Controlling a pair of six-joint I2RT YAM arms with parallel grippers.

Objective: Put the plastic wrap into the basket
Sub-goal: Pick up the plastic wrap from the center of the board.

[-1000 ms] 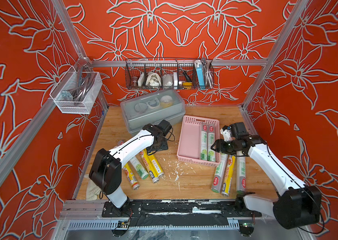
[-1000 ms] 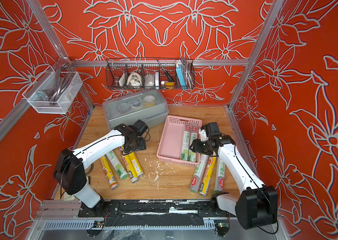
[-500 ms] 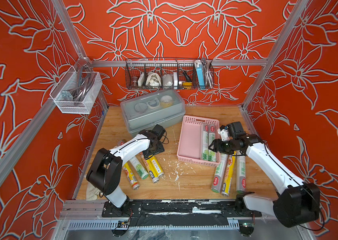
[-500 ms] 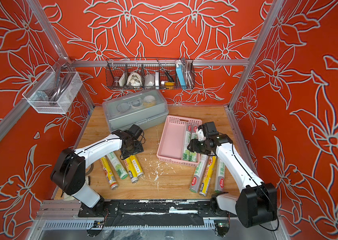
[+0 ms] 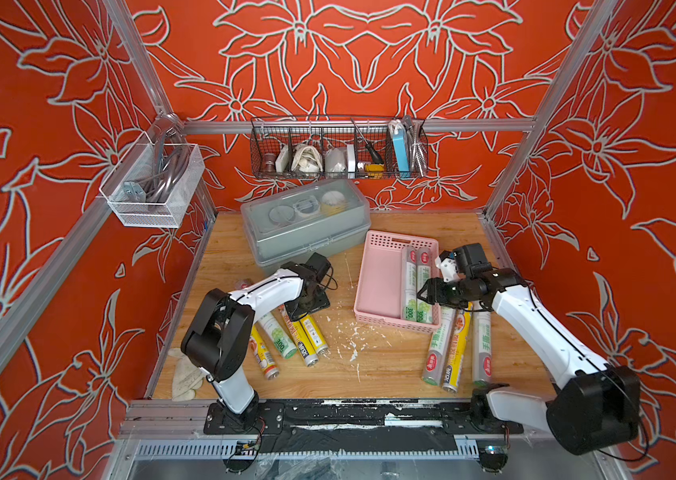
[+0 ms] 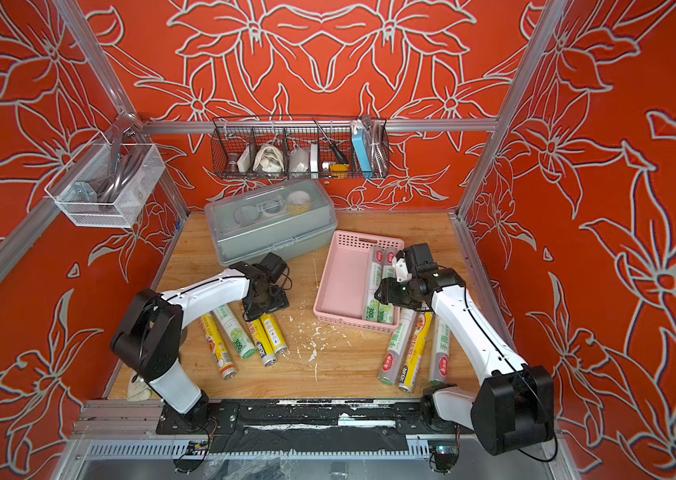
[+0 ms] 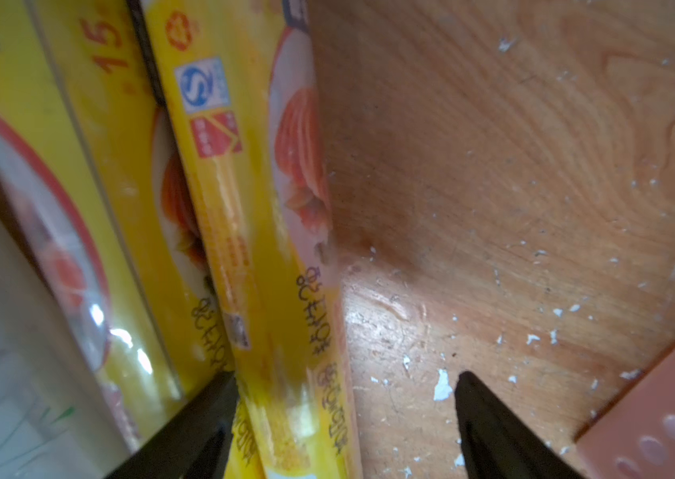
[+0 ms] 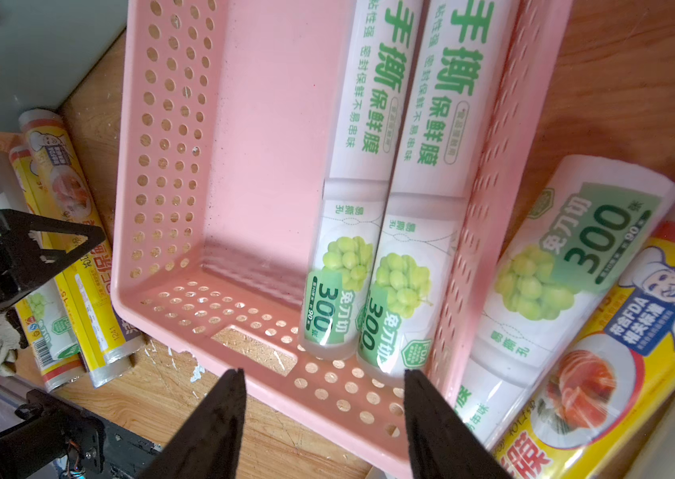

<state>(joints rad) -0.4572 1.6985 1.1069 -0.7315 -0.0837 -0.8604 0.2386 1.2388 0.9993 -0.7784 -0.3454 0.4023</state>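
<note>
Basket: we see the pink basket (image 5: 382, 286) (image 6: 346, 282) on the wooden table (image 5: 390, 370), right of centre, near the grey lidded box (image 5: 307, 232).
Wrap in basket: two white-green rolls (image 5: 409, 278) (image 8: 369, 137) lie side by side, touching, along the basket's right wall, lengthwise.
Wrap on table, left group: four rolls (image 5: 278, 338) lie side by side under the left arm. We count three yellow and one white-green, with their far ends hidden by the arm.
Wrap on table, right group: three rolls (image 5: 456, 353) lie outside the basket's right near corner, white-green, yellow, white-green. In the right wrist view the nearest white-green one (image 8: 555, 265) lies just beside the basket's outer wall.
Left gripper: the left gripper (image 5: 307, 305) (image 7: 348, 377) is low over the left group, with its jaws apart. A yellow roll (image 7: 269, 290), the one of that group nearest the basket, sits between the fingers. One finger (image 7: 211, 410) is right at its side, the other is clear of it with bare wood between. We see no clamp.
Right gripper: the right gripper (image 5: 425, 291) (image 8: 323, 373) hangs over the basket's near end by the two rolls. Its jaws are apart with nothing between them.
Other: a black wire basket (image 5: 338, 149) on the back wall, a white mesh basket (image 5: 153, 187) on the left wall, white flecks (image 5: 348, 336) on the wood, and a cloth (image 5: 186, 374) at the table's near left corner.
</note>
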